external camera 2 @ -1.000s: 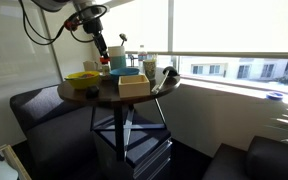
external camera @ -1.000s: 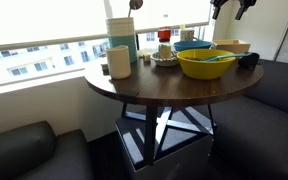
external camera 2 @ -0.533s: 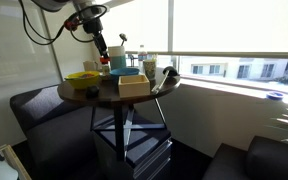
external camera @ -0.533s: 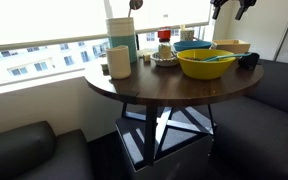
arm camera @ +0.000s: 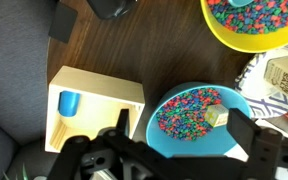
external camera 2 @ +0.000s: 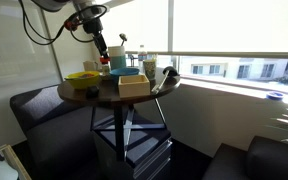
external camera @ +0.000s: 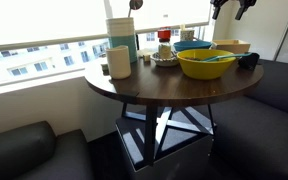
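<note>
Sofa: dark and cushioned, curving round the surface in both exterior views (external camera: 276, 92) (external camera 2: 42, 106).
Surface: a round, dark wooden top (external camera: 154, 88) on a crossed metal base; it carries everything named below.
Tall canister: white and teal (external camera: 122, 38), upright at the window edge of the surface, with a white cup (external camera: 119, 62) just beside it.
Yellow bowl: the widest dish (external camera: 199, 68) (external camera 2: 82, 78); in the wrist view (arm camera: 224, 32) it holds coloured beads and sits near the blue bowl, apart from it.
Blue bowl (external camera: 192, 46) (external camera 2: 124, 72): on the surface between the yellow bowl and the wooden box. In the wrist view (arm camera: 156, 110) it lies directly below the claw, filled with coloured beads (arm camera: 189, 115).
Wooden box: an open, light-coloured box (arm camera: 94, 82) just beside the blue bowl, near the surface's edge (external camera: 232, 46) (external camera 2: 134, 88).
Claw: released and grasping nothing (arm camera: 184, 128). Its two fingers (arm camera: 122, 122) stand wide apart, hanging well above the blue bowl and the box, clear of both (external camera: 232, 9) (external camera 2: 102, 45).
Black cup: a dark cup (external camera: 248, 60) near the box.
Blue cup: lying inside the wooden box, at its corner (arm camera: 69, 102).
Wooden block: a small pale cube (arm camera: 217, 117) resting on the beads in the blue bowl.
</note>
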